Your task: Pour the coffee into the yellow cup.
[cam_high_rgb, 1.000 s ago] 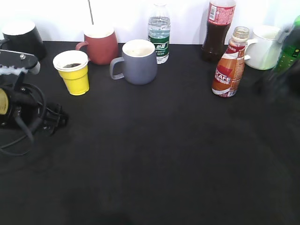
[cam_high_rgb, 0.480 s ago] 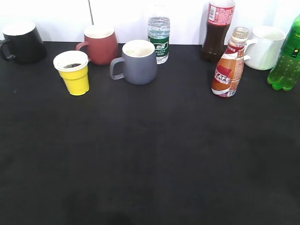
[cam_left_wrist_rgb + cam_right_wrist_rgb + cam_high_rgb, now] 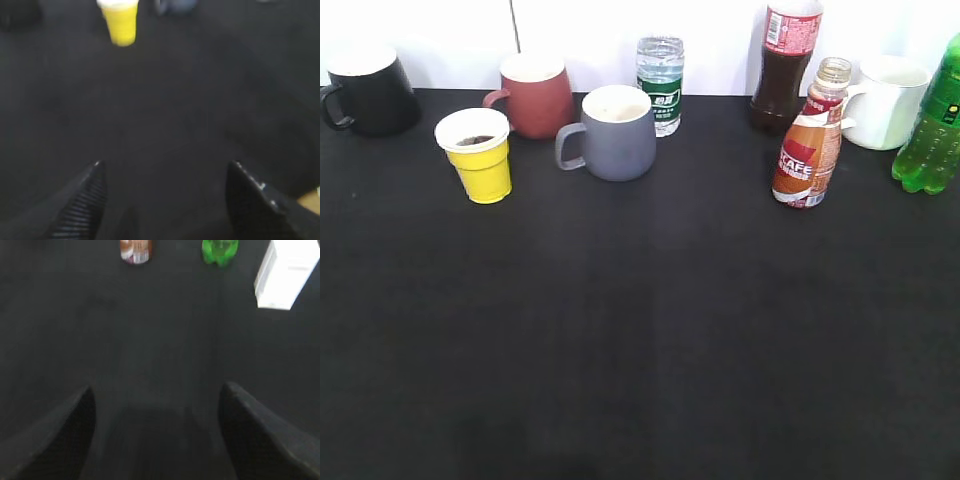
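The coffee bottle [image 3: 808,140] stands upright at the back right of the black table, capless, with an orange-red and white label. Its base shows at the top of the right wrist view [image 3: 135,250]. The yellow cup [image 3: 477,155] stands at the back left with a little dark liquid in it. It also shows at the top of the left wrist view [image 3: 119,21]. My left gripper [image 3: 165,167] is open and empty, high over bare cloth well short of the cup. My right gripper [image 3: 156,390] is open and empty, well short of the bottle. Neither gripper shows in the exterior view.
Along the back stand a black mug [image 3: 368,90], a red mug [image 3: 534,95], a grey mug [image 3: 612,132], a water bottle [image 3: 660,80], a tall dark red-labelled bottle [image 3: 784,65], a white mug [image 3: 886,100] and a green bottle [image 3: 931,125]. A white box [image 3: 287,272] lies right of the green bottle.
One second ago the left arm was in the exterior view at the left edge and a blur crossed the green bottle. Both have since withdrawn out of that view. The objects have not moved.
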